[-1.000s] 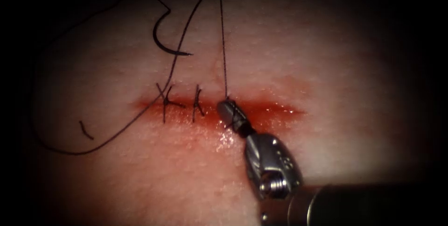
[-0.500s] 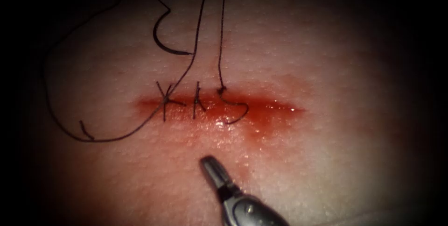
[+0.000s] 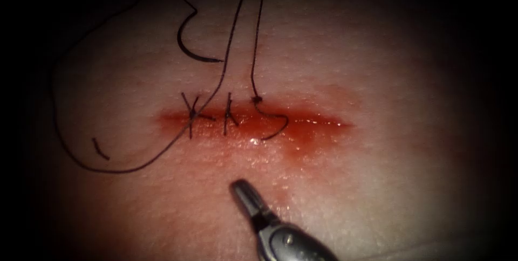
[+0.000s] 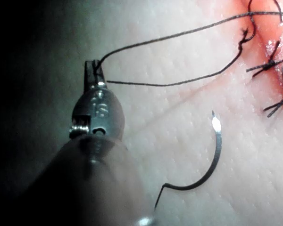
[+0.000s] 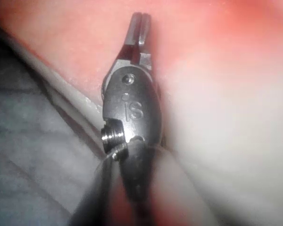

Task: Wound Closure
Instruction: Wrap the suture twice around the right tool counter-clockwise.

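Endoscope view: the tissue [image 3: 377,67] is pale and finely pebbled, its horizontal cut [image 3: 253,123] lined with red fluid [image 3: 302,129]; two tied stitches [image 3: 208,114] cross the cut's left part, and a third knot with a curled tail sits just right of them. The needle [image 3: 190,45] lies free on the tissue above the cut, not in it, and the thread [image 3: 70,115] sweeps from it in a wide loop at left. Compared with half a second ago, the right tool [image 3: 240,190] is almost unmoved below the cut, clear of the thread; a second ago it was at the knot. Its jaws are pressed together on nothing. Left wrist view: the left tool [image 4: 90,70] pinches the thread [image 4: 179,34], two strands running from its closed jaws toward the stitches; the needle [image 4: 212,165] rests loose nearby. Right wrist view: the right tool [image 5: 140,26] hangs over bare tissue [image 5: 226,117], its jaws closed and empty.
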`<state>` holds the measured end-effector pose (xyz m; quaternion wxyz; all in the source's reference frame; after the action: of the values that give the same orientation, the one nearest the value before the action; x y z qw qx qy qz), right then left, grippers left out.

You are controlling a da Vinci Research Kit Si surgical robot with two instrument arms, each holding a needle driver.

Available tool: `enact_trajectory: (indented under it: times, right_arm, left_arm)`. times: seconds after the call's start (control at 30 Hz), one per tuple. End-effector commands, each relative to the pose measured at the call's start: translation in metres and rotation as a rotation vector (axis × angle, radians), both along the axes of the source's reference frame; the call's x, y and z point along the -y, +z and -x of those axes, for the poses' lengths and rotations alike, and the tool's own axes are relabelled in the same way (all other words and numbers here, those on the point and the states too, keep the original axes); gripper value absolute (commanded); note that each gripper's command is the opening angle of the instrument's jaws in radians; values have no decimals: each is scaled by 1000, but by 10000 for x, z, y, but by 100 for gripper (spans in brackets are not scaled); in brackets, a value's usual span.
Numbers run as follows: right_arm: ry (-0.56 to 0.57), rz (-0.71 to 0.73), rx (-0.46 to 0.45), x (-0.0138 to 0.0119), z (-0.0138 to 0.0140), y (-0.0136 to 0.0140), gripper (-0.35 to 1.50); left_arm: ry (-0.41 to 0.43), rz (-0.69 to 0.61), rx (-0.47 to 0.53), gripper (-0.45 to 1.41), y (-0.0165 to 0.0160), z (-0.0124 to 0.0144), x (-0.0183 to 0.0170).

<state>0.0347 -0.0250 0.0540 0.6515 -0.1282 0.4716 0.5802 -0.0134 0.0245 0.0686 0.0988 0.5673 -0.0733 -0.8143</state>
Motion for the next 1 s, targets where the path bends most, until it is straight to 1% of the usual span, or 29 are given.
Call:
enact_trajectory:
  times: [0.03,0.07,0.1,0.13,0.17,0.2,0.23,0.27,0.33,0.43,0.47,0.5,0.53,0.6,0.63,0.7,0.73,0.83,0.87,0.9,0.93,0.97,1.0]
  right_arm:
    - [-15,35,24,-5,0,-1,-27]
    - [-21,48,36,-11,1,-8,-8]
    - [-29,55,47,-13,2,-11,2]
    - [-46,72,74,-18,2,-16,20]
    - [-50,73,77,-21,3,-17,32]
    - [-62,81,100,-27,3,-19,59]
    - [-78,94,127,-33,4,-19,78]
    - [-82,96,137,-38,4,-18,79]
    - [-90,103,158,-45,5,-16,66]
    - [-105,116,210,-65,7,-8,71]
    - [-104,112,221,-73,7,-5,74]
    - [-108,106,239,-82,7,0,83]
    - [-109,101,244,-85,7,3,84]
    - [-134,81,243,-94,8,14,69]
    - [-144,73,245,-100,8,23,67]
    - [-150,66,250,-106,9,34,72]
    - [-151,65,252,-109,9,39,59]
    - [-171,45,253,-116,7,47,-7]
    - [-173,43,254,-116,7,48,-13]
    - [-174,45,253,-115,7,49,4]
    - [-178,47,249,-111,9,47,12]
    - [-188,48,240,-106,13,41,4]
    - [-186,60,232,-103,17,36,7]
  left_arm:
    - [2,0,2,-45,2,3,-4]
    - [5,-11,7,-45,-3,0,3]
    - [7,-17,11,-45,-6,-2,6]
    - [12,-28,19,-45,-13,-6,12]
    - [15,-28,20,-45,-16,-8,15]
    - [20,-28,21,-45,-24,-11,21]
    - [22,-34,23,-45,-30,-13,26]
    - [26,-40,26,-45,-39,-16,32]
    - [30,-46,28,-45,-52,-19,42]
    - [37,-47,31,-45,-68,-21,52]
    - [41,-46,36,-45,-70,-21,55]
    - [42,-43,35,-45,-70,-21,59]
    - [40,-47,35,-45,-70,-20,60]
    - [40,-49,35,-45,-68,-18,64]
    - [41,-48,37,-45,-67,-18,65]
    - [41,-46,37,-45,-66,-18,66]
    - [41,-45,37,-45,-66,-18,67]
    - [41,-47,36,-45,-66,-18,71]
    - [40,-52,36,-45,-66,-18,72]
    - [41,-51,36,-45,-66,-19,73]
    - [43,-51,37,-45,-65,-20,74]
    - [44,-51,39,-45,-64,-22,73]
    - [44,-56,39,-45,-62,-23,73]
